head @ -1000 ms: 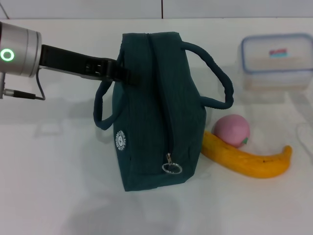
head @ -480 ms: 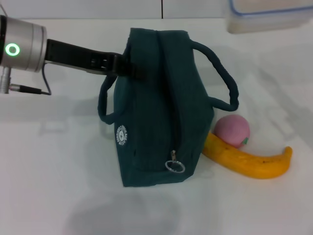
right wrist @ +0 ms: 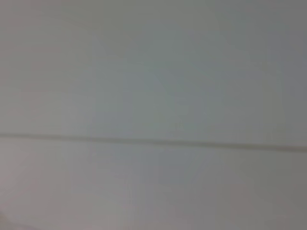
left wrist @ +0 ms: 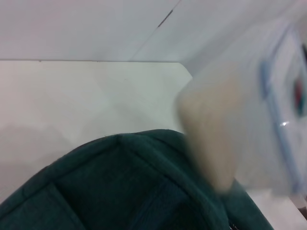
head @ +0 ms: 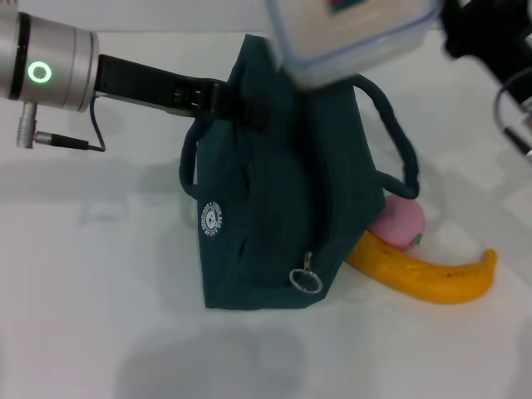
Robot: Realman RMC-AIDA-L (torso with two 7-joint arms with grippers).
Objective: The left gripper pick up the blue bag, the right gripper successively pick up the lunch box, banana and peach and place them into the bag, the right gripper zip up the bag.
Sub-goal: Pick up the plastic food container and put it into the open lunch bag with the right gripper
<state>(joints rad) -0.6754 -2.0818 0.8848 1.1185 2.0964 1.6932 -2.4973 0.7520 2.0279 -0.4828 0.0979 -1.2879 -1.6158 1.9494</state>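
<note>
The dark teal-blue bag point(head: 274, 208) stands on the white table, leaning a little. My left gripper point(head: 237, 104) is shut on the bag's upper left edge by its handle. The bag's top also shows in the left wrist view point(left wrist: 129, 191). The clear lunch box point(head: 349, 33) with a blue rim hangs in the air just above the bag's top. My right gripper point(head: 453, 33) holds it from the right. The lunch box is blurred in the left wrist view point(left wrist: 240, 120). The yellow banana point(head: 424, 274) and pink peach point(head: 399, 223) lie right of the bag.
The bag's zipper pull with a ring point(head: 305, 278) hangs at its near end. The right handle loop point(head: 399, 141) sticks out toward the peach. A cable point(head: 515, 108) runs from the right arm. The right wrist view shows only a plain grey surface.
The lunch box has risen from the back right of the table and moved left over the bag. The left arm has shifted the bag slightly right and tilted it.
</note>
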